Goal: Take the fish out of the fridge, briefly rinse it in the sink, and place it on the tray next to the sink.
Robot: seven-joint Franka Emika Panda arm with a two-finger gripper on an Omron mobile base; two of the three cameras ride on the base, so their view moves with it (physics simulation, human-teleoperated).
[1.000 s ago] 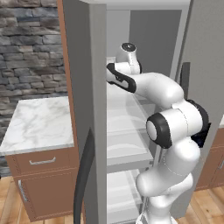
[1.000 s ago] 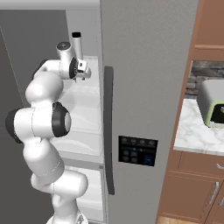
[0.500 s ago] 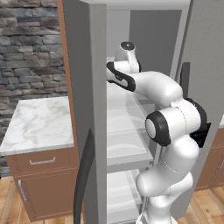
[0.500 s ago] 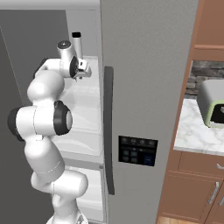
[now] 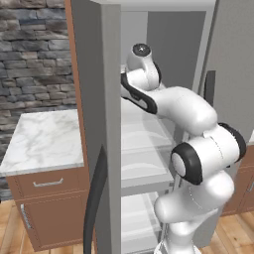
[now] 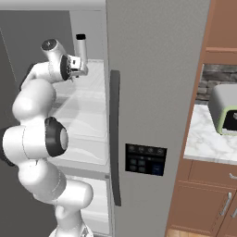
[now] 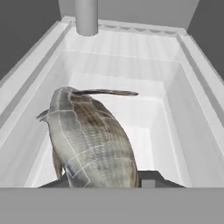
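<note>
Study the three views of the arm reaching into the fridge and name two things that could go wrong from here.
1. The claw seems shut on the fish near one end; most of the body hangs beyond the fingers, so it may slip or swing when lifted.
2. The fish sits low between the white shelf walls with a grey bottle behind; pulling out carelessly could snag a wall, or the open fridge door beside the arm.
</note>
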